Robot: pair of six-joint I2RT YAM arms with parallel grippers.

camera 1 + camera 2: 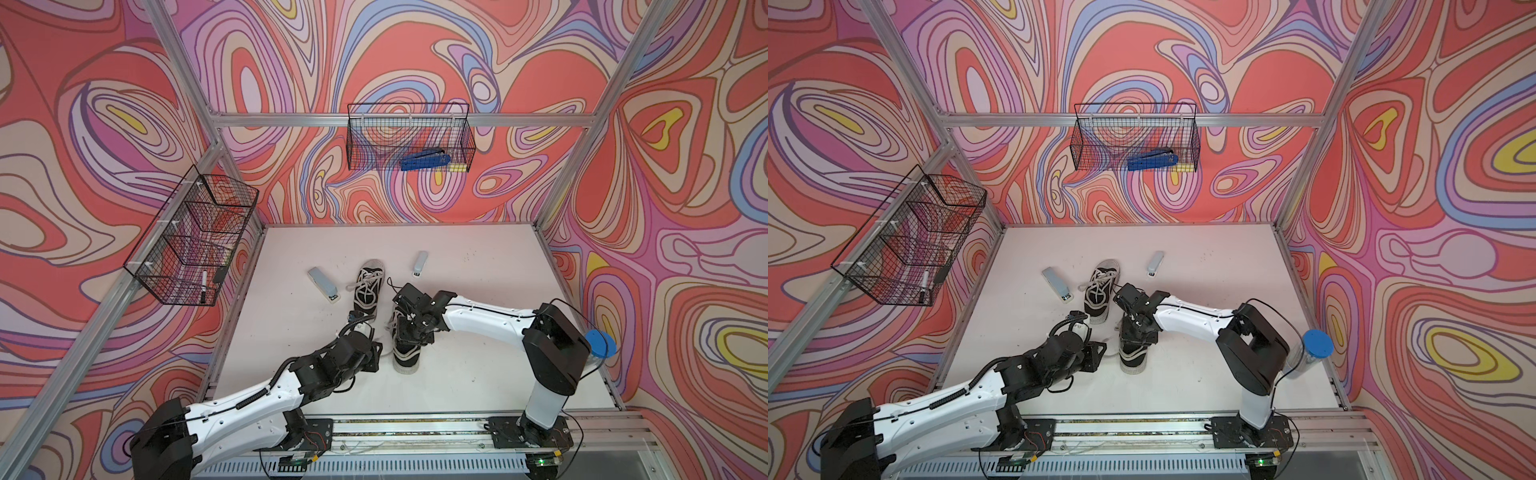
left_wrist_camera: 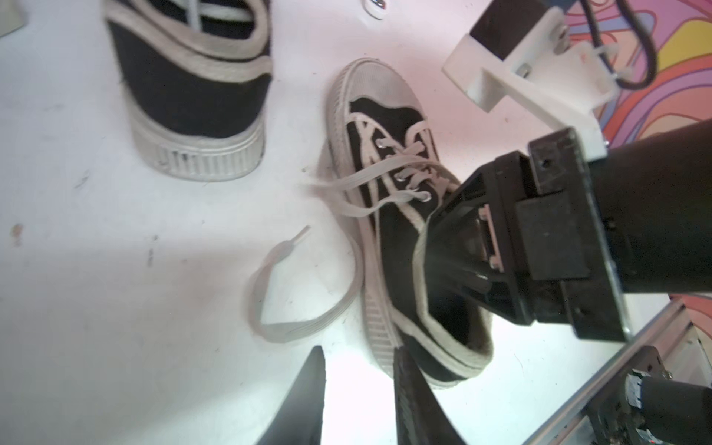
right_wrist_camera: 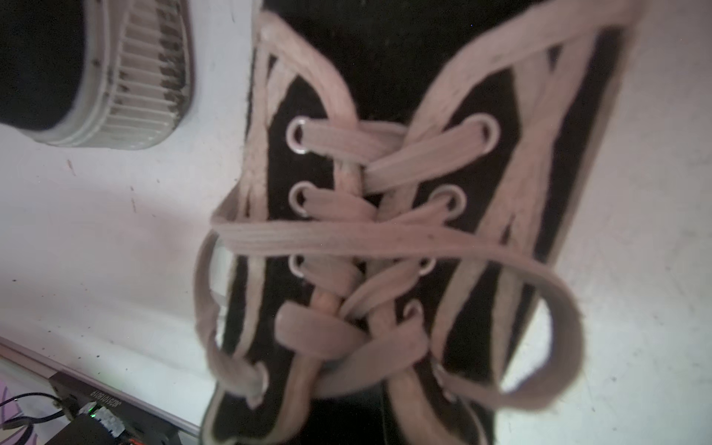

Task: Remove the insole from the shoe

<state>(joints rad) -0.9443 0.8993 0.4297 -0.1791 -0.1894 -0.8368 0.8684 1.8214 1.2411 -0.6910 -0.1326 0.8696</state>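
The shoe (image 1: 405, 353) is black canvas with white laces and lies mid-table, heel toward the front edge. In the left wrist view the shoe (image 2: 389, 239) shows from toe cap to heel. My right gripper (image 2: 450, 266) reaches down into its opening, fingertips hidden inside. In both top views the right gripper (image 1: 409, 332) (image 1: 1136, 330) sits over the shoe. The right wrist view shows only the laced front of the shoe (image 3: 385, 231). My left gripper (image 2: 358, 362) stands open beside the heel with bare table between its fingers, and both fingers are clear of the sole. The insole is hidden.
A second black shoe (image 1: 368, 291) lies just behind and to the left. A loose lace (image 2: 304, 308) trails on the table. Two grey staplers (image 1: 323, 284) (image 1: 420, 264) lie farther back. Wire baskets (image 1: 357, 137) (image 1: 195, 241) hang on the walls. A blue-lidded jar (image 1: 600, 345) stands at the right edge.
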